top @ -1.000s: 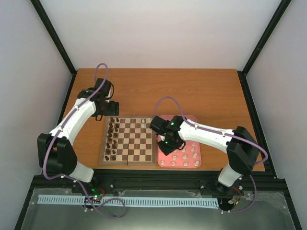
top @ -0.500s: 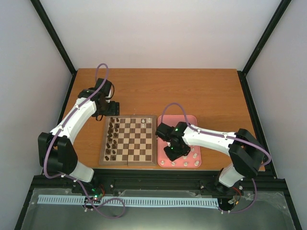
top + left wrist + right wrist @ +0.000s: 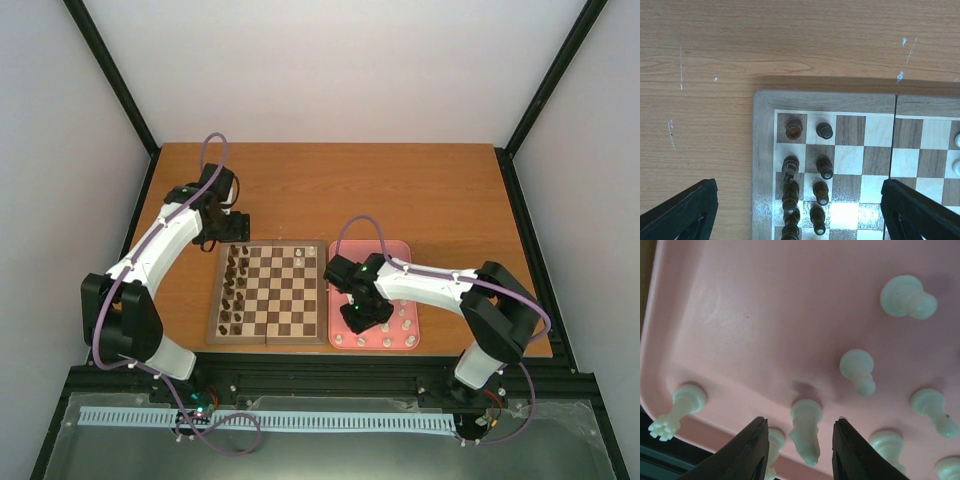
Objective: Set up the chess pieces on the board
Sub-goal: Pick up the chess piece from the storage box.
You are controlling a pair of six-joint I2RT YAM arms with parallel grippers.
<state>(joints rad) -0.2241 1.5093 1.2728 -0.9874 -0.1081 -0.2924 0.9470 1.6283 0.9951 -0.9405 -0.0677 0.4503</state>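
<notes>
The board [image 3: 267,292] lies left of centre, with dark pieces along its left two columns and three cream chess pieces [image 3: 301,255] near its far right side. Several more cream chess pieces [image 3: 385,328] stand in the pink tray [image 3: 395,250]. My right gripper [image 3: 357,318] is low over the tray's near left part. In the right wrist view it [image 3: 800,452] is open, its fingers on either side of one cream piece [image 3: 806,432] with a gap on both sides. My left gripper [image 3: 800,220] hangs open over the board's far left corner [image 3: 765,100], holding nothing.
Dark brown pieces [image 3: 821,172] crowd the board's left columns under the left gripper. Other cream pieces [image 3: 858,369] stand close around the right gripper. The tray's near wall [image 3: 670,390] is just beside its left finger. Bare wooden table [image 3: 400,190] lies beyond.
The right arm has moved lower over the tray's near left part. Its jaws have narrowed around a cream piece. The left arm has not moved.
</notes>
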